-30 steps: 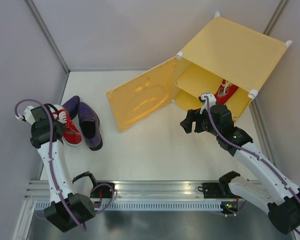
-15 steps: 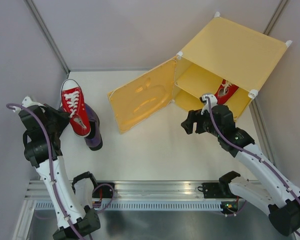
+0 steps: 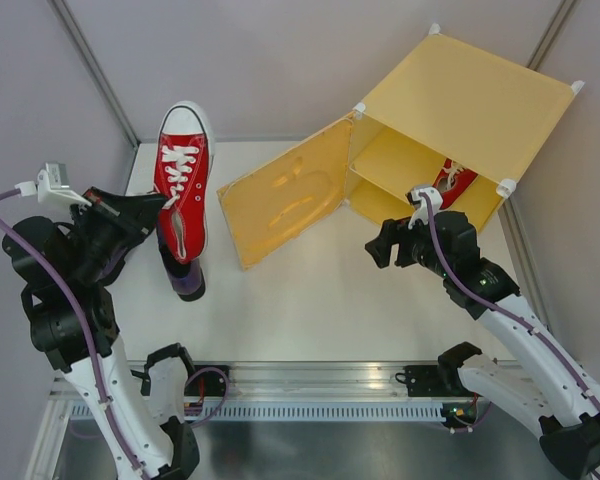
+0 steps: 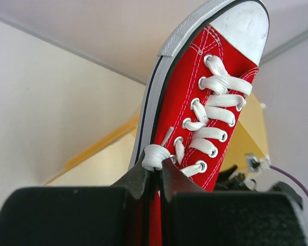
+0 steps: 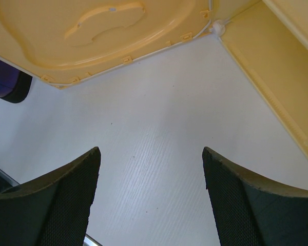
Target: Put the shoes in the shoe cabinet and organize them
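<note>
1. Lifting clear of the table [image 3: 310, 300], the red sneaker [image 3: 183, 180] now hangs in the air. It is higher and nearer the back wall than half a second ago. A second ago it was already being lifted beside the loafers.
2. The left gripper [image 3: 168, 222] is pinched tight on the sneaker's white lace. In the left wrist view the white toe cap points up and away.
3. A purple loafer [image 3: 185, 275] lies on the table under the raised sneaker, partly covered by it.
4. The shoe cabinet [image 3: 460, 100] stands at the back right, and its door [image 3: 285, 195] is swung open to the left.
5. A second red sneaker [image 3: 450, 180] lies inside near the opening's right edge. The right arm hides part of it, so its level cannot be told.
6. The right gripper [image 3: 380, 245] hovers over bare table in front of the cabinet, almost where it was. Its jaws are spread wide around nothing.
</note>
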`<state>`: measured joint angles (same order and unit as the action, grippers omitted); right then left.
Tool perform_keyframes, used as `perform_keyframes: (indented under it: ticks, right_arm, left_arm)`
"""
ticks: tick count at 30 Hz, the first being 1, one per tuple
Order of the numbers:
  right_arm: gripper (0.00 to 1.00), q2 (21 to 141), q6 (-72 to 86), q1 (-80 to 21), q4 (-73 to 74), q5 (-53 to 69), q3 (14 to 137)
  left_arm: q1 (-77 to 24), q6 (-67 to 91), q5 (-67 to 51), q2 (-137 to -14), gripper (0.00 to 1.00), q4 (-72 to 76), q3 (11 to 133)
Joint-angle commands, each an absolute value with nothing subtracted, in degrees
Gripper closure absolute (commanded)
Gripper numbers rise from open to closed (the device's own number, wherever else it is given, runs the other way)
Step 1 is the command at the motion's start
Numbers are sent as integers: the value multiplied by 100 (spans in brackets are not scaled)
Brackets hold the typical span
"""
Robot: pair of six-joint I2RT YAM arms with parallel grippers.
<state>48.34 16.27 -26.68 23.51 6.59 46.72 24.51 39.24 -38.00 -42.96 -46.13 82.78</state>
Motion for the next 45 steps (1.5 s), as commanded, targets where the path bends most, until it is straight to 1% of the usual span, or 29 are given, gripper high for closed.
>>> perform_keyframes:
  ticks: [1, 2, 8, 10, 11, 12, 14, 15, 17, 18, 20, 22, 23, 24, 27, 30, 35, 39, 45]
  right_arm:
    - [16, 4772, 1582, -2681, 2364, 598, 4887]
    - [16, 4772, 1591, -2681, 2356, 606, 4895]
    - [16, 4781, 1784, -2681, 2206, 659, 4966]
    - [16, 4808, 1845, -2681, 2153, 685, 4966]
    - [16, 4816, 1863, -2689, 2145, 694, 4975]
    - [16, 4843, 1881, -2681, 2110, 694, 4975]
    - [16, 4851, 1907, -2681, 2109, 677, 4983]
    - [16, 4852, 1916, -2689, 2153, 659, 5018]
    - [16, 4825, 1899, -2681, 2232, 589, 5062]
    - [16, 4764, 1890, -2681, 2328, 545, 5106]
    - [16, 4676, 1872, -2681, 2417, 327, 5133]
    - [16, 4553, 1872, -2681, 2540, 89, 5168]
    - [16, 4527, 1881, -2681, 2584, 36, 5194]
    - [16, 4474, 1907, -2689, 2654, -269, 5212]
    - [16, 4368, 1925, -2681, 2751, -553, 5265]
    - [16, 4280, 1925, -2689, 2803, -624, 5230]
    - [17, 4271, 1855, -2681, 2918, -598, 5177]
    - [17, 4210, 1828, -2681, 2883, -589, 5045]
    - [17, 4210, 1802, -2681, 2821, -528, 4966]
  left_arm:
    - [2294, 4718, -5052, -4438, 98, -3482, 8473]
    - [2242, 4746, -5228, -4508, 98, -3385, 8481]
    - [1803, 4808, -5432, -4781, 98, -3357, 8385]
    - [1242, 4764, -5143, -4886, 98, -3349, 8332]
    - [961, 4738, -4950, -4939, 98, -3349, 8254]
    - [305, 4729, -4513, -4992, 98, -3349, 8209]
    - [-489, 4684, -3993, -5246, 98, -3349, 8052]
    - [-1110, 4650, -3407, -5325, 98, -3349, 7999]
    - [-1589, 4649, -2659, -5466, 98, -3322, 7858]
    - [-1904, 4684, -2463, -5475, 98, -3287, 7797]
    - [-2161, 4772, -2050, -5519, 98, -3094, 7560]
    - [-2635, 4869, -1768, -5598, 98, -2989, 7401]
    - [-2837, 4895, -1366, -5694, 98, -2936, 7252]
    - [-3239, 4930, -1162, -5756, 98, -2892, 7173]
    - [-3856, 5097, -494, -5993, 98, -2629, 6839]
    - [-4130, 5273, -27, -6160, 98, -2294, 6461]
    - [-4131, 5318, 1166, -6232, 98, -2250, 6135]
    - [-4122, 5177, 1731, -6223, 98, -2250, 6135]
    - [-4078, 4870, 2390, -6530, 98, -2311, 6468]
